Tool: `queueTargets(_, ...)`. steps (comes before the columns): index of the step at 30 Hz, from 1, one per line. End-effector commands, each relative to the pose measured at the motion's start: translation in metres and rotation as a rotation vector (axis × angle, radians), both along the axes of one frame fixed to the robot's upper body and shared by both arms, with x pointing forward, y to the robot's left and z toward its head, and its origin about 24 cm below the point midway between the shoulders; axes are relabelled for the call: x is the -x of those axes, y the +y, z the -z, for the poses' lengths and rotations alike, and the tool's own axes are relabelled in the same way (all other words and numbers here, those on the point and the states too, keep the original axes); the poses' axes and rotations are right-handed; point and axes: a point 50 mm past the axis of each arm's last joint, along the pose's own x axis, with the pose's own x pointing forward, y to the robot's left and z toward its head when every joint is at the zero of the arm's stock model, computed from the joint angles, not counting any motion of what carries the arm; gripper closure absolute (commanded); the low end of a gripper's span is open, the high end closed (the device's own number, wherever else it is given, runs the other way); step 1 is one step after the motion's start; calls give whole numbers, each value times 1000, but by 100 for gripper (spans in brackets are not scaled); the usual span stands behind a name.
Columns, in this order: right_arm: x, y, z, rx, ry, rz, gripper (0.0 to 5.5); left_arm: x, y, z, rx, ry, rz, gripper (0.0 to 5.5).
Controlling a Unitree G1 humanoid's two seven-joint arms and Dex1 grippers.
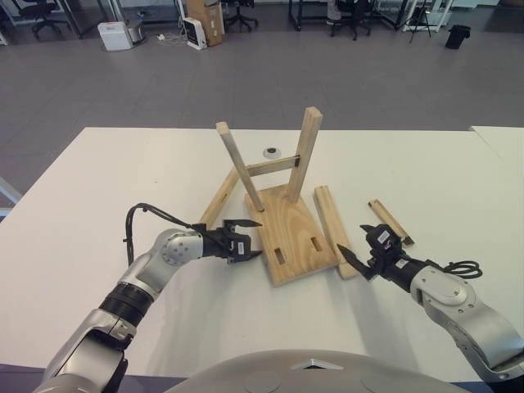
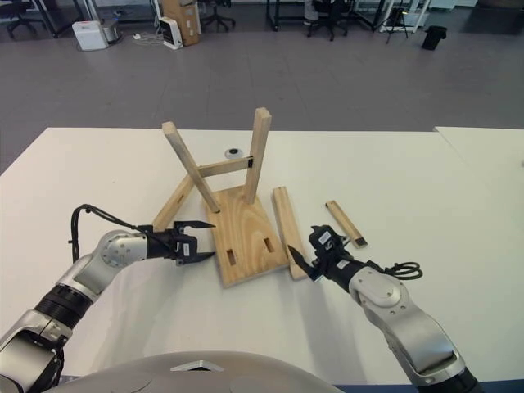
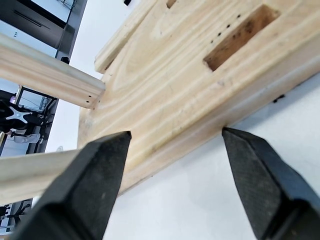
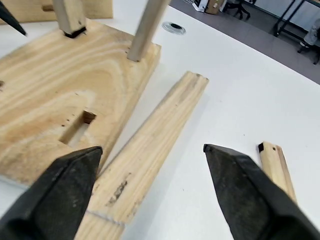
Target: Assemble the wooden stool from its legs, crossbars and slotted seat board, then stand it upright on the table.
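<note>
Seat board [image 3: 200,85] — in the left wrist view its outline is cut by the frame on several sides; one slot [image 3: 240,37] shows whole, a second slot [image 3: 171,3] is clipped at the edge. In the right wrist view the leaning leg [image 4: 71,15] and the straighter leg [image 4: 147,25] leave the frame before their tops. The loose leg [image 4: 150,145] runs out of that frame, and the short crossbar [image 4: 274,165] passes behind a finger [image 4: 250,200] of the right gripper [image 4: 152,148]. From the head, a flat-lying piece [image 1: 214,205] is partly covered by the leaning leg — and the small round item [image 1: 271,152] is too small to identify.
</note>
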Motion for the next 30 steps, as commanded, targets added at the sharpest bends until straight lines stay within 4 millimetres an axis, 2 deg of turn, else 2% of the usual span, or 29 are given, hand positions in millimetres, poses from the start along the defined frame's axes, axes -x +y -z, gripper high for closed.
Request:
queueTargets(1, -4, 10, 20, -58, 73, 88, 169, -2, 2, -1, -19, 4, 3, 215)
queueTargets(3, -3, 15, 30, -83, 102, 120, 169, -2, 4, -1, -28, 10, 2, 215)
queueTargets(6, -6, 22, 31, -88, 89, 136, 169, -1, 6, -1, -32, 17, 2, 215)
queueTargets(10, -11, 23, 39, 76, 102, 93, 169, -4, 6, -4, -31, 12, 4, 215)
queueTargets(13, -8, 15, 48, 194, 149, 82, 169, -5, 10, -6, -41, 8, -1, 215)
queueTargets(16, -2, 7, 54, 241, 181, 70, 226, -6, 16, -8, -50, 4, -19, 215)
queueTargets(23, 15, 0, 75, -153, 398, 274, 342, -21, 41, -29, -24, -32, -121, 215)
queueTargets(26, 17, -4, 77, -201, 414, 311, 343, -23, 41, -45, 76, -19, -132, 215)
queueTargets(28, 5, -7, 63, -441, 372, 406, 343, -29, 38, -70, 217, -22, -149, 215)
queueTargets(30, -19, -16, 27, -841, 227, 476, 343, -37, 33, -102, 405, -9, -164, 215)
